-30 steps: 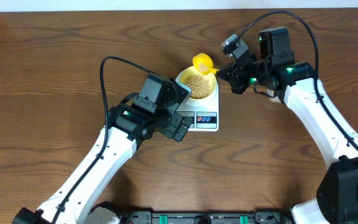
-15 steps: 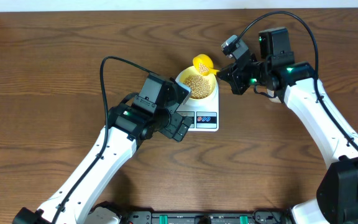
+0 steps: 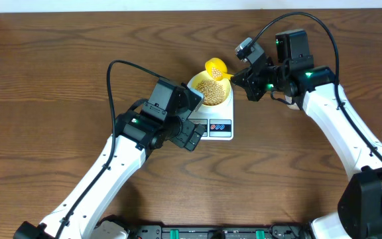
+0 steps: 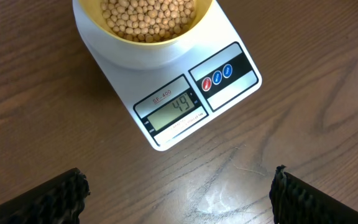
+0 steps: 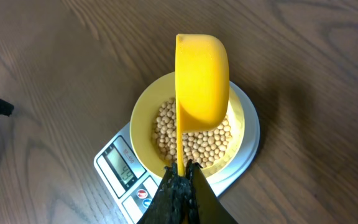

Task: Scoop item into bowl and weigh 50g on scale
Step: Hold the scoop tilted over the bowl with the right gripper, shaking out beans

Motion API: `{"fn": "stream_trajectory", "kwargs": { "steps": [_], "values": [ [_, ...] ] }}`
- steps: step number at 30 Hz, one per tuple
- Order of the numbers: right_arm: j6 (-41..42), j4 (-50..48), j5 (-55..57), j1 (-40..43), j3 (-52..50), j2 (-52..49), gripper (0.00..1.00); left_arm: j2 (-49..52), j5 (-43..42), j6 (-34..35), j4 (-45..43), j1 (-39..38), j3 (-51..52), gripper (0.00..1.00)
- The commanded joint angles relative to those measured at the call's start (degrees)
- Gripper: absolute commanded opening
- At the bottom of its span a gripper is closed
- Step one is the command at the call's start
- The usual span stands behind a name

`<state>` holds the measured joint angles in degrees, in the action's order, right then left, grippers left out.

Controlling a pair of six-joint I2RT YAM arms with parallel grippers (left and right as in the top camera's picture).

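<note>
Wooden table (image 3: 58,66) carries the scale (image 4: 185,67), reading 49, under the bowl (image 5: 142,121) of beans (image 4: 148,15) — right gripper (image 5: 180,173) pinches the scoop (image 5: 202,78) above, left gripper (image 3: 191,137) gapes wide; one careless tip could overshoot fifty.

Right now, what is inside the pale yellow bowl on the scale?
Small tan beans fill the bowl, which sits on the scale. Its bottom is hidden under them, and in the right wrist view the yellow scoop blocks part of the bowl's inside.
</note>
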<state>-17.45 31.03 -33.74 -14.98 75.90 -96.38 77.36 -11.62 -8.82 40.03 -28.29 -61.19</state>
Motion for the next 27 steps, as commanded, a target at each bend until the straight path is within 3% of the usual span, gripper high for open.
{"fn": "stream_trajectory", "kwargs": {
  "steps": [1,27],
  "values": [
    [-1.5,-0.2,0.5,-0.5,0.0,-0.3,0.01,0.1,0.6,0.3,0.0,0.0,0.8,0.96],
    [-6.1,1.1,0.9,-1.0,0.0,-0.3,0.01,0.1,0.6,0.3,0.0,0.0,0.8,0.96]
  ]
}}
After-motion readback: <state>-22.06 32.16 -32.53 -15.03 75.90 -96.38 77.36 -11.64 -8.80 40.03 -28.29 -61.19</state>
